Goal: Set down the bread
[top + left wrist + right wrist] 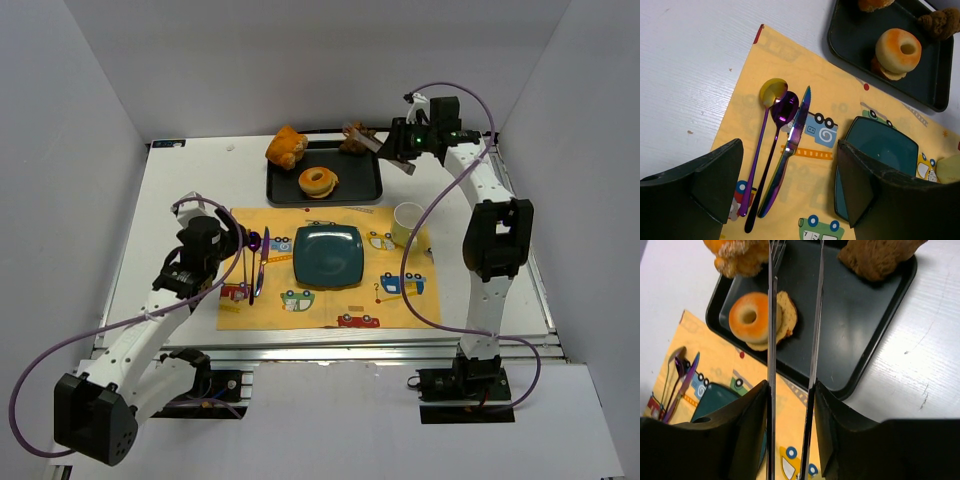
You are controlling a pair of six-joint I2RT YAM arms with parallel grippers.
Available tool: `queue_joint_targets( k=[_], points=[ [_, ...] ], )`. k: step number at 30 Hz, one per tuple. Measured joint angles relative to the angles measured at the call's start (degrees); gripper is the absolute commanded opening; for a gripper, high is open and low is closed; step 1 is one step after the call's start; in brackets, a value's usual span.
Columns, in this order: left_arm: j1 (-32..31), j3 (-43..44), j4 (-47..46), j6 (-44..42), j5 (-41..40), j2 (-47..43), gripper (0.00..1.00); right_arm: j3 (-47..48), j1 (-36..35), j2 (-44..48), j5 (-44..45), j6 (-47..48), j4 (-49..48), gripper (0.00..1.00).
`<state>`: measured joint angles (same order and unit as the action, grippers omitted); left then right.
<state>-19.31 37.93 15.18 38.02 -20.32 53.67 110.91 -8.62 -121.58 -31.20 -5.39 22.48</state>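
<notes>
The bread (355, 140) is a small dark brown chunk at the far right corner of the black tray (275, 192); it also shows in the right wrist view (880, 257) and the left wrist view (940, 22). My right gripper (402, 145) (791, 395) is shut on metal tongs (816, 340), whose two arms stand apart. Their tips reach over the tray just left of the bread and hold nothing. My left gripper (243, 245) (790, 190) is open and empty above the yellow placemat (840, 165), near the cutlery.
On the tray are a ring-shaped donut on a slice (318, 182) (752, 317) and an orange lumpy bun (287, 147). Purple cutlery (782, 145) lies left of the plate. A pale cup (407, 222) stands right of it. White walls enclose the table.
</notes>
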Motion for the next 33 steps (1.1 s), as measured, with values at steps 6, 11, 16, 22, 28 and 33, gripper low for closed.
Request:
queue_joint_targets(
  k=[6,11,16,22,28,33],
  points=[
    [0.0,0.0,0.0,0.02,0.0,0.87,0.85,0.0,1.18,-0.31,1.36,-4.79,-4.68,0.47],
    [0.0,0.0,-0.22,0.72,0.02,0.87,0.85,-0.02,3.56,-1.51,2.32,-10.08,-7.85,0.46],
    [0.0,0.0,-0.42,1.4,0.17,1.09,0.85,-0.09,6.29,-3.32,2.25,-16.72,-10.64,0.45],
    [0.0,0.0,-0.98,2.14,0.33,2.54,0.85,-0.09,8.0,-6.47,1.77,-24.76,-14.12,0.45],
    [0.0,0.13,-1.9,2.6,0.92,4.63,0.85,-0.09,7.78,-9.44,0.76,-30.58,-16.02,0.45],
    [-0.02,0.85,-2.05,2.89,1.38,6.14,0.85,-0.09,7.67,-11.45,0.5,-33.7,-17.14,0.45]
  ],
)
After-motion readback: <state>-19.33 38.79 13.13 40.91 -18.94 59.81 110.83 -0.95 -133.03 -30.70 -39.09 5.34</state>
